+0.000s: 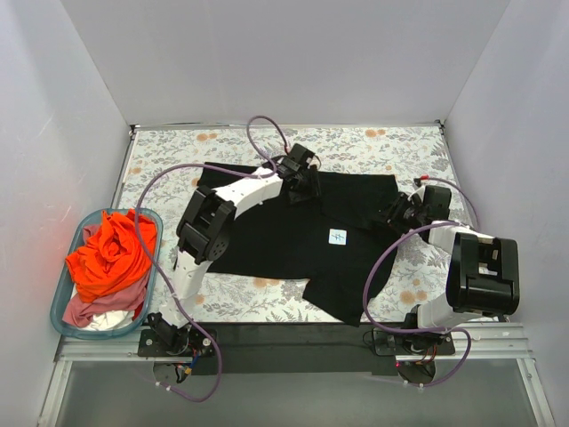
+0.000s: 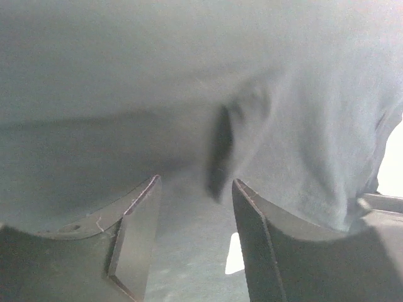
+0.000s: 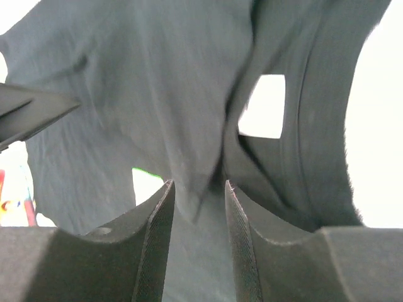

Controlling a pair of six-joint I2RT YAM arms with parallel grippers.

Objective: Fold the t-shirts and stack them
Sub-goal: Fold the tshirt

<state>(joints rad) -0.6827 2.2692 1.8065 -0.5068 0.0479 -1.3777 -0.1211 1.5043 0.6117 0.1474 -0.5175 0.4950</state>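
Fingers on the left arm [image 2: 135, 233] are standing spread, with only a loose fold of the black t-shirt [image 1: 267, 240] lying beyond the gap and nothing pinched. The right fingers [image 3: 157, 245] are also standing apart, a fold of the same cloth hanging in the gap between them; I cannot tell whether it is touching their pads.

The black t-shirt is lying spread over the middle of the flower-patterned counter [image 1: 391, 142]. Its near right corner is reaching close to the counter's near edge, and its far edge is running under the left wrist. Bare counter is showing along the far side, at the near left and at the right. White walls [image 1: 80, 116] are closing in the left, far and right sides.

A small white square label [image 1: 337, 237] is sitting on the shirt near its middle, its mark too small to read.

At the near left a translucent teal basket [image 1: 62, 307] is holding an orange-red shirt [image 1: 111, 253] on top of a pink shirt [image 1: 89, 307] and a white shirt [image 1: 111, 320]. Purple cables [image 1: 382, 258] are looping over the cloth beside the right arm.
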